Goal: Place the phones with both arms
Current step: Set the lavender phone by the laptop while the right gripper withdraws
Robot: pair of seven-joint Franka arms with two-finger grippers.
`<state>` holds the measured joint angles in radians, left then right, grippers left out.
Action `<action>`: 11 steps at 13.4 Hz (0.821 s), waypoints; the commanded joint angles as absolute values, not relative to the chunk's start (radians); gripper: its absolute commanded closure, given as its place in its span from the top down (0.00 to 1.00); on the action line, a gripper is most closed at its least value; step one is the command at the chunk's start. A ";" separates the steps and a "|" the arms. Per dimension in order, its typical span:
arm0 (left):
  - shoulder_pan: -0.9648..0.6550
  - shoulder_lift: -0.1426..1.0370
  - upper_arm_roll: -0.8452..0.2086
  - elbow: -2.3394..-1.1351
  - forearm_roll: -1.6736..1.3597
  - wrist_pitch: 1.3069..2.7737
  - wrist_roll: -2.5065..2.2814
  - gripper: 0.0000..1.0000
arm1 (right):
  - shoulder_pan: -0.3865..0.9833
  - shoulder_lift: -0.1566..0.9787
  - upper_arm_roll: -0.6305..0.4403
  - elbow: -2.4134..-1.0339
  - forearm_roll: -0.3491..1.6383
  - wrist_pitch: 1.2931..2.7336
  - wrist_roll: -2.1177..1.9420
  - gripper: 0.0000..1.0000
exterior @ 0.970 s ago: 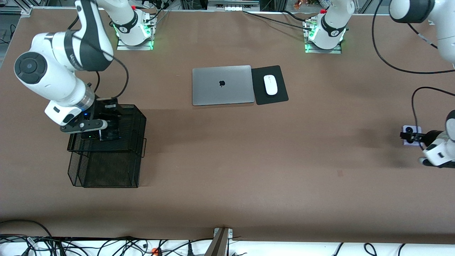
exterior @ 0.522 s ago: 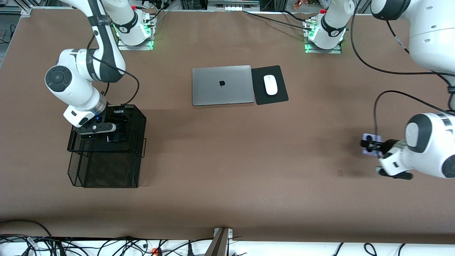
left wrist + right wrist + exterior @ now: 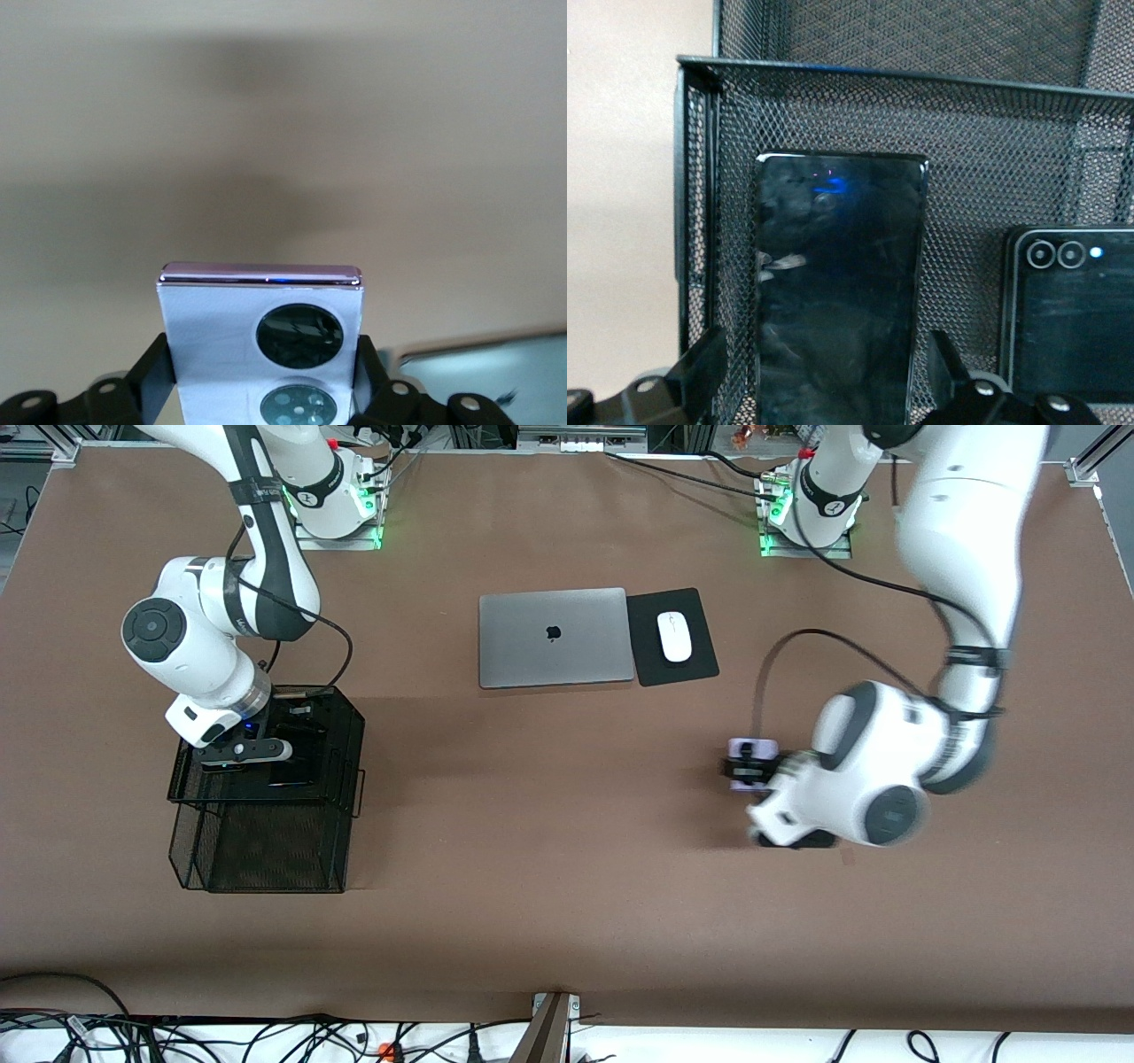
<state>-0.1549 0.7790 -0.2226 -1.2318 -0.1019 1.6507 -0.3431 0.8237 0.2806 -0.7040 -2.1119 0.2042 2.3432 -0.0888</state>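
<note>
Jaws of the left gripper [image 3: 261, 398] pinch the glossy lilac phone [image 3: 260, 341]; right gripper [image 3: 824, 372] jaws spread around the slim black slab [image 3: 837, 292].

A wide brown table [image 3: 567, 850] carries everything. Near the middle of the edge where the robot bases stand lies a closed grey laptop [image 3: 554, 638]. Just beside it, toward the left arm's end, is a black mouse pad [image 3: 695, 669]. A black mesh tray rack [image 3: 266, 833] stands toward the right arm's end of the table.
</note>
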 commanded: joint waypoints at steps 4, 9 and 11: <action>-0.426 0.856 -0.206 -1.243 -0.121 1.879 -0.503 0.15 | 0.824 0.238 -0.729 -1.949 0.225 2.067 -0.121 1.00; -0.543 0.937 -0.192 -1.244 -0.109 2.025 -0.606 0.16 | 0.824 0.244 -0.784 -1.677 0.184 1.706 -0.104 1.00; -0.545 0.939 -0.192 -1.244 -0.109 2.026 -0.606 0.29 | 0.822 0.250 -0.795 -1.603 0.184 1.632 -0.068 1.00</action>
<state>-0.5455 0.9507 -0.2027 -1.2533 -0.1032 2.0311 -0.6038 0.8237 0.2354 -0.7864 -1.6783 0.1966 1.7056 -0.0918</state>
